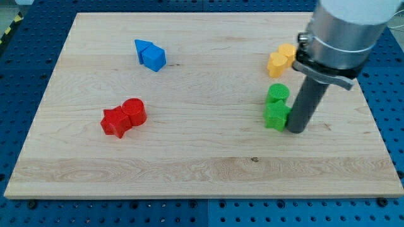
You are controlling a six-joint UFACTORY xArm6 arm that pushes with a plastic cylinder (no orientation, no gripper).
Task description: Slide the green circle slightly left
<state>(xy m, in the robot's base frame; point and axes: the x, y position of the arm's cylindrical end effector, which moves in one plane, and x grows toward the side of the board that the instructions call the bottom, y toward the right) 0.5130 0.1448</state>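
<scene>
The green circle (pixel 277 93) lies at the view's right on the wooden board (pixel 202 157). A green star-shaped block (pixel 276 116) touches it just below. My tip (pixel 295 130) stands right beside the green star, on its right, and below and to the right of the green circle. The dark rod rises from the tip to the grey arm body at the view's top right.
Two yellow blocks (pixel 281 60) sit together above the green pair. A red circle (pixel 134 110) and a red star (pixel 115 122) touch at the lower left. Two blue blocks (pixel 150 55) sit together at the upper left.
</scene>
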